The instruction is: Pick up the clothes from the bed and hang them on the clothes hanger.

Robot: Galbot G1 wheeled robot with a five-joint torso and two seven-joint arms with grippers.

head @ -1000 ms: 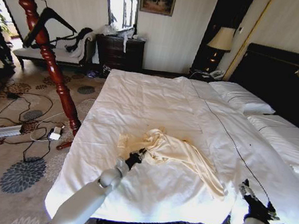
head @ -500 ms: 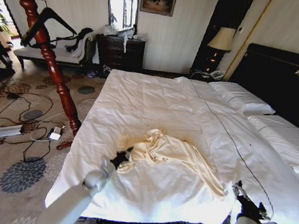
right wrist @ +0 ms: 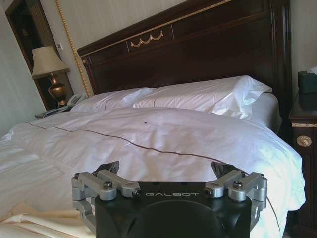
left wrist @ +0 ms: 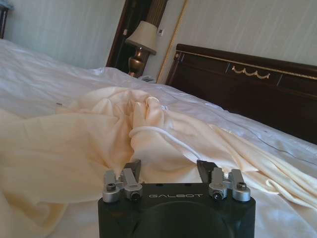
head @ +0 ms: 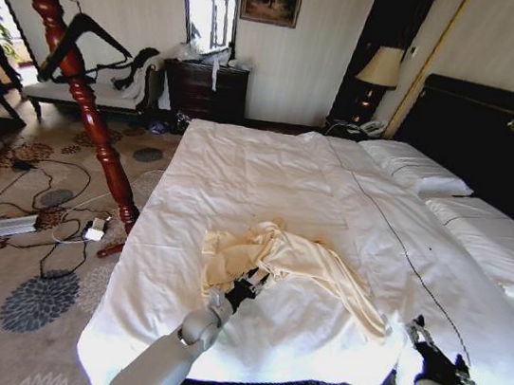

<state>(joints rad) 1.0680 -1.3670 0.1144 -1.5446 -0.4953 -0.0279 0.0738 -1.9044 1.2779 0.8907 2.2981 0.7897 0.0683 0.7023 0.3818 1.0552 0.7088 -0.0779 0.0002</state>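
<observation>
The clothes (head: pixel 291 258), a wrinkled cream-yellow garment, lie on the near half of the bed (head: pixel 241 166). My left gripper (head: pixel 250 282) is at the garment's near-left edge, low over the sheet. In the left wrist view it (left wrist: pixel 168 171) stands open, with the clothes (left wrist: pixel 124 129) bunched just beyond its fingertips and nothing between them. My right gripper (head: pixel 427 343) hovers at the bed's near-right edge, and the right wrist view shows it (right wrist: pixel 167 171) open and holding nothing. The black clothes hanger (head: pixel 102 32) hangs on a red wooden stand (head: pixel 81 82) at the far left.
Cables and a power strip (head: pixel 13 225) lie on the patterned carpet left of the bed. Beyond it are a bench (head: pixel 89 92) and a dark dresser (head: pixel 204 89). Pillows (head: pixel 413 169) and the black headboard (head: pixel 494 140) are at the right, and a lamp (head: pixel 381 71) stands behind.
My left gripper swung left, then came back right up to the garment's near edge. The garment's left flap now lies spread wider. The right gripper shifted slightly.
</observation>
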